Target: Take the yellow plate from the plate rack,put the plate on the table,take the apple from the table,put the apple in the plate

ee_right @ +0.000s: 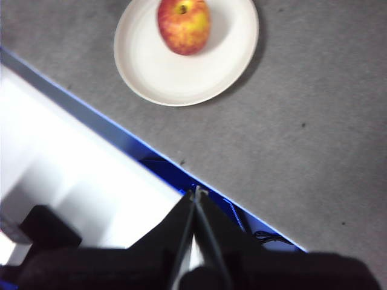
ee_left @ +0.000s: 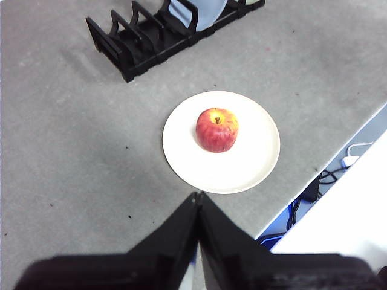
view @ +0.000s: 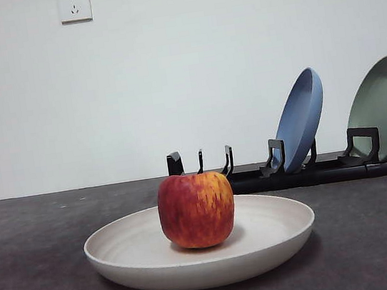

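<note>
The red apple point(view: 196, 210) stands upright in the middle of the cream yellow plate point(view: 133, 254), which lies flat on the dark grey table point(view: 39, 275). The same apple point(ee_left: 216, 129) and plate point(ee_left: 254, 163) show in the left wrist view, and the apple point(ee_right: 184, 25) on the plate point(ee_right: 157, 72) in the right wrist view. Behind stands the black plate rack point(view: 298, 173); its near slots point(ee_left: 127, 48) hold nothing. My left gripper point(ee_left: 197, 196) is shut and held high, well back from the plate. Shut too, my right gripper point(ee_right: 196, 192) hangs above the table's edge.
A blue plate point(view: 300, 119) and a pale green plate point(view: 385, 105) lean in the rack's right slots. The table's blue-trimmed edge point(ee_right: 121, 142) runs close to the plate, with cables point(ee_left: 320, 181) and floor beyond. Two wall sockets point(view: 73, 4) sit high on the white wall.
</note>
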{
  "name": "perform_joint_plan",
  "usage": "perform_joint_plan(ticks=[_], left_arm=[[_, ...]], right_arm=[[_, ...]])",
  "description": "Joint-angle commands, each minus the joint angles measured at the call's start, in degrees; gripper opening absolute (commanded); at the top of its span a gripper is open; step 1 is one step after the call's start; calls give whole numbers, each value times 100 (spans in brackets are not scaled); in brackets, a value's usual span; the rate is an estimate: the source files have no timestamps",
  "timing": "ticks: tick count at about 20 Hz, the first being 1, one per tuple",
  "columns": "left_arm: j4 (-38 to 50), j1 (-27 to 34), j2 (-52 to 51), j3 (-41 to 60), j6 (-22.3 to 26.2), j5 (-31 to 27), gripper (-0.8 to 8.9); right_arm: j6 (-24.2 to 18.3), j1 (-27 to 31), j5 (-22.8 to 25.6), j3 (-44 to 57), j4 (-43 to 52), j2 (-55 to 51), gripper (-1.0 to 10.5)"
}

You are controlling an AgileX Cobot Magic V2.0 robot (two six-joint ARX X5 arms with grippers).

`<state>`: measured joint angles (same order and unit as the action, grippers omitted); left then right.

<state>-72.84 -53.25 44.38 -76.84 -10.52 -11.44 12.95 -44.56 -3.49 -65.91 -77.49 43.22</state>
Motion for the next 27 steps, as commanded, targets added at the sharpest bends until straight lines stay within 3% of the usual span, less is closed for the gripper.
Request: perform_joint_plan(ticks=[1,13,19,24,25,27], left_arm=[[15,7,39,17,55,-20,-4],[0,7,59,15,44,-11,-4],[249,7,125,15,129,-26,-4],[1344,-98,52,24,872,-450,-4],[1768,-17,2,26,1314,-645,-4],[2573,457,-101,48,2197,-481,-4]], right_arm=[[94,-11,332,-4,-48,13,2],[94,-11,1709,-4,-55,11,2],[94,-11,2004,-4,-52,11,2],[94,-11,2109,-4,-52,11,2],[94,-11,2109,-4,-55,11,2],[94,-11,2109,-4,-55,11,2]])
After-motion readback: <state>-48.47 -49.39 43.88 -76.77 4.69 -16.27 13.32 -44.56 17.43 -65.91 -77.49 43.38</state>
